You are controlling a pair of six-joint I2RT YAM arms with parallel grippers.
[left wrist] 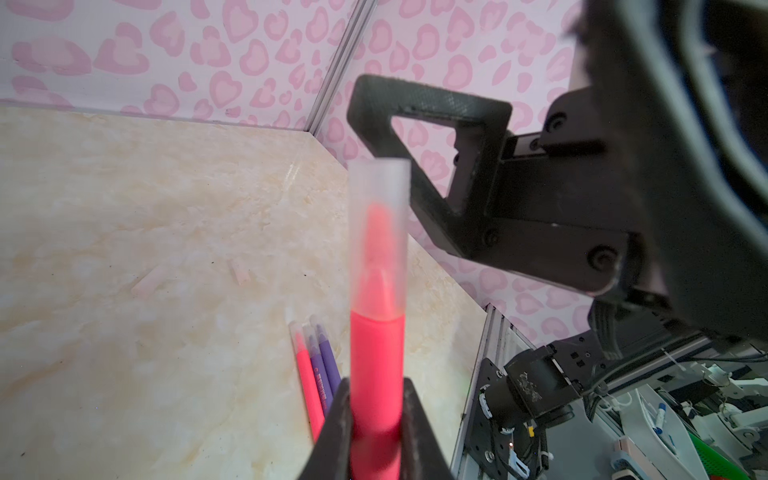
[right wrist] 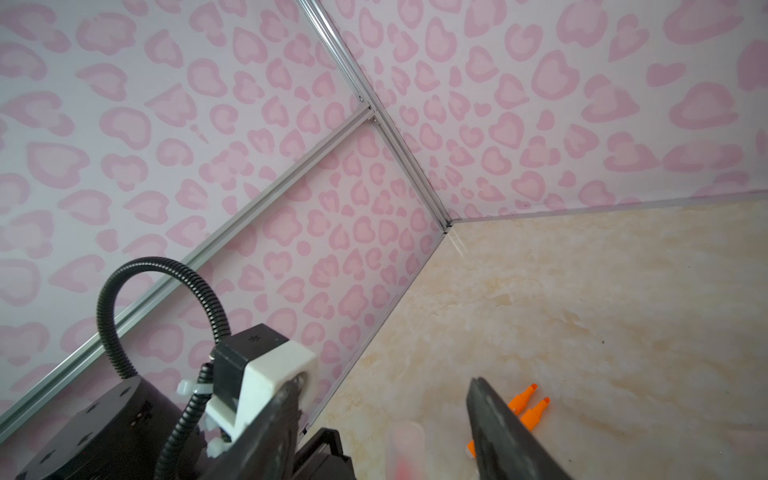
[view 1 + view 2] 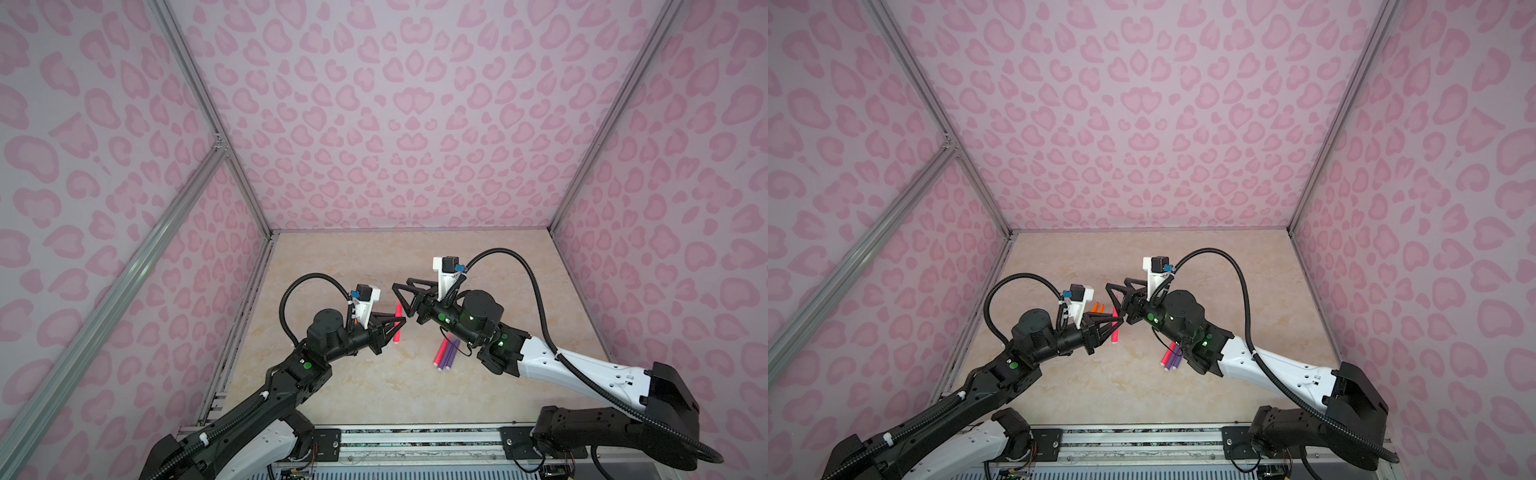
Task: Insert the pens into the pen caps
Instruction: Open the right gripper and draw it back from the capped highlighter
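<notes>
The left gripper (image 1: 376, 419) clamps a pink-red marker pen (image 1: 376, 361) wearing its frosted translucent cap (image 1: 379, 216), the right gripper (image 2: 382, 392) gapes wide around that cap, three capped pens (image 1: 318, 368) lie below it, so seemingly just two bare orange pens (image 2: 525, 409) beyond the left gripper need the two loose pale caps (image 1: 149, 284).

walls (image 3: 415, 104): pink leopard print | floor (image 3: 374, 386): beige marble | frame (image 3: 209, 104): aluminium

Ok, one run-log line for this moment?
left gripper: shut on pink-red pen | cap: on its tip | right gripper: open, not gripping cap | orange pens: uncapped
</notes>
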